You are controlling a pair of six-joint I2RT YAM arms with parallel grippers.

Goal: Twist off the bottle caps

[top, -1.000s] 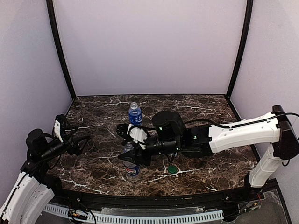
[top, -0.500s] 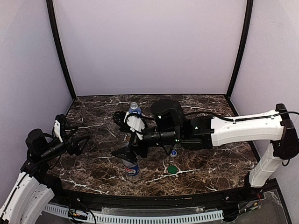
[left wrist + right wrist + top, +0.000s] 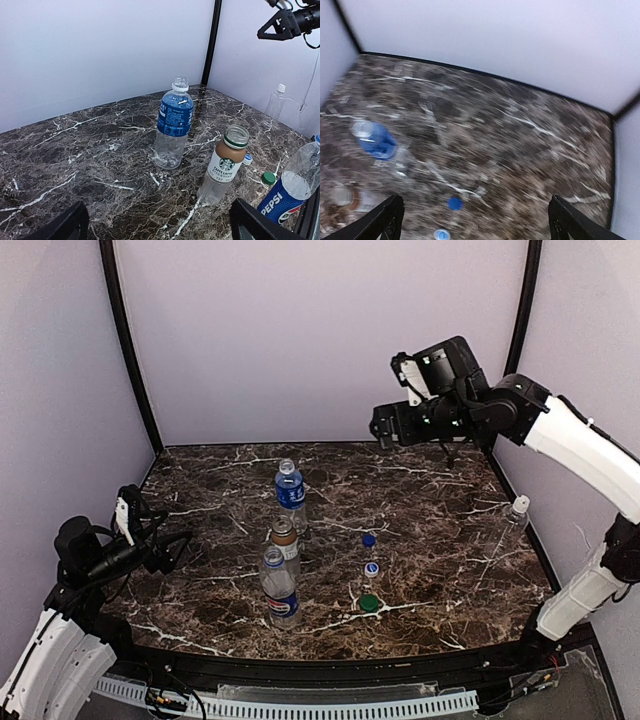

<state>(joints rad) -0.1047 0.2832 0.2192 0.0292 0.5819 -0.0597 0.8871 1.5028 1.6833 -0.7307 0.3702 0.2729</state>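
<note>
Left end effector, right end effector: both open, empty. White cap, far right of the Pepsi bottle, is still on. I'd brace the clear bottle, then twist gently.

Even, soft, diffuse light fills all views, with faint shadows. The right wrist view is motion-blurred; the marble counter shows slight sheen.

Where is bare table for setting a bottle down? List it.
Free: the back strip behind the blue-label bottle; the stretch between the loose caps and the plain clear bottle; the left side near the left gripper. Crowded: centre front, around the brown bottle, Pepsi bottle and caps.
</note>
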